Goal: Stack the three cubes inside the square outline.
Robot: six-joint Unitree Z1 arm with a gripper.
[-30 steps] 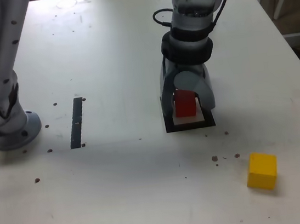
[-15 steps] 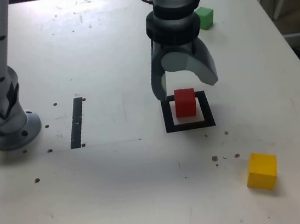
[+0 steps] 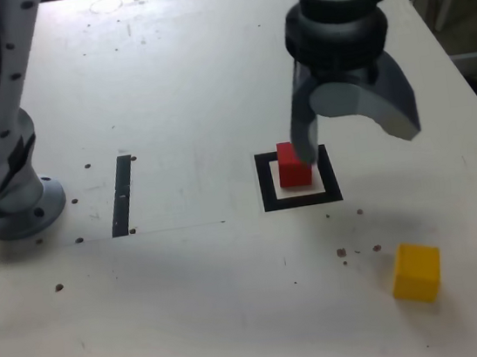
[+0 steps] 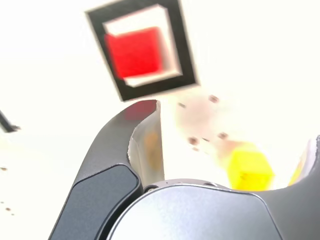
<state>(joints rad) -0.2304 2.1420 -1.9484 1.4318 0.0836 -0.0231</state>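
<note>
The red cube [image 3: 289,170] [image 4: 134,52] stands alone on the white centre of the square outline [image 3: 266,185] [image 4: 183,46]. My gripper [image 3: 355,142] [image 4: 232,131] hangs open above the table, just to the exterior view's right of the red cube, with nothing between its fingers. One finger [image 3: 306,145] overlaps the red cube's edge in the exterior view. The yellow cube [image 3: 416,272] [image 4: 250,170] lies loose near the table's front, at the exterior view's right. The green cube does not show; the arm blocks the far part of the table.
The arm's grey base [image 3: 15,201] is bolted at the exterior view's left. A narrow black tape strip [image 3: 122,195] lies between it and the square. Small dark specks [image 3: 343,253] dot the table. The table's right edge [image 3: 473,86] runs close to the gripper.
The gripper rose off the red cube and swung toward the exterior view's right. The red cube stayed in the square.
</note>
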